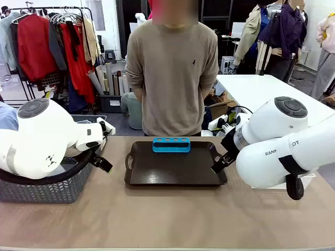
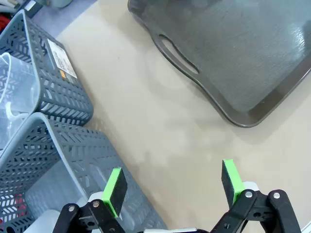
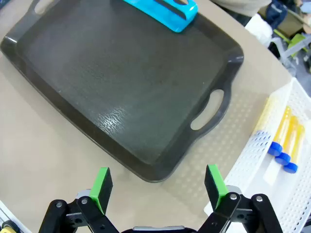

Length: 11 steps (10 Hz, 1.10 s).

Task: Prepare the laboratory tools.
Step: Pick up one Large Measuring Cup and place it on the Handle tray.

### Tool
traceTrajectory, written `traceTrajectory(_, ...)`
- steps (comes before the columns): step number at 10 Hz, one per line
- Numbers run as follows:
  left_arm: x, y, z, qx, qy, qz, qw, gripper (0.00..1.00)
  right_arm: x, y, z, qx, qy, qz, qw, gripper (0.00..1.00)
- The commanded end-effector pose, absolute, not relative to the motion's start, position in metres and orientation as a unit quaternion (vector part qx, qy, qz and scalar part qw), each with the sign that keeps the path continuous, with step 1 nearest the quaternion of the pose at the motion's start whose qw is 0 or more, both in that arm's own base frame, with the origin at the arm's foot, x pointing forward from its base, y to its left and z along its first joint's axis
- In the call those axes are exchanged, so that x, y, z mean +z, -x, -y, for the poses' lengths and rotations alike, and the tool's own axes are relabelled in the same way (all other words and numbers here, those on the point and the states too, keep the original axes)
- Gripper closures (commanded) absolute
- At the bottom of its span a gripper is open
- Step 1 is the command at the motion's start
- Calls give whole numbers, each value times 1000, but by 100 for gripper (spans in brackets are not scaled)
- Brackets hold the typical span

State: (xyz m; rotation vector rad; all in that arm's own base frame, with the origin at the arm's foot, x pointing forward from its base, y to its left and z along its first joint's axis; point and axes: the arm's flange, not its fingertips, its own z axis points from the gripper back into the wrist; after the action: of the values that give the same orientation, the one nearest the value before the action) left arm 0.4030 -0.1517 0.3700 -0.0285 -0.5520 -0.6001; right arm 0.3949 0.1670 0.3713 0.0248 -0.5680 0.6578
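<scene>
Okay, both arms up off the table, nothing held. In the front view the left gripper sits at middle left of the frame, just past the grey basket, with its fingers apart. The right gripper is at middle right, beside the tray's right handle, fingers apart too.

The dark brown tray lies at centre frame. The small blue four-hole rack stands on it at the far edge, about the middle, with its holes up and nothing in them. A person stands behind the table at top centre.

In the left wrist view the left gripper is along the bottom edge, green pads wide apart over bare tabletop, gripping nothing. One handled end of the tray is at upper right. Two grey mesh baskets are at left, one at upper left carrying a label, one at lower left. The clear beaker is inside the upper-left basket, partly cut off by the frame edge.

In the right wrist view the right gripper is at bottom centre, pads spread wide, hanging over the tray's near corner. The tray takes up the upper left, and the rack is at the top edge, on the tray. A white mesh basket is at lower right, beside the tray handle. The blue-capped tubes of yellow liquid lie side by side in it.
</scene>
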Motion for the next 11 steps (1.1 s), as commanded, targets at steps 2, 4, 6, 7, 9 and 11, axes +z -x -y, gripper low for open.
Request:
traceTrajectory(2,370,-403,152,-292,14,269,918,0,371,-395,-167,319,-12,275,907,0)
traceTrajectory(4,370,-403,152,-292,14,269,918,0,371,-395,-167,319,-12,275,907,0)
traceTrajectory(6,370,-403,152,-292,14,269,918,0,371,-395,-167,319,-12,275,907,0)
traceTrajectory(7,370,-403,152,-292,14,269,918,0,371,-395,-167,319,-12,275,907,0)
traceTrajectory(9,370,-403,152,-292,14,269,918,0,371,-395,-167,319,-12,275,907,0)
traceTrajectory(11,370,-403,152,-292,14,269,918,0,371,-395,-167,319,-12,275,907,0)
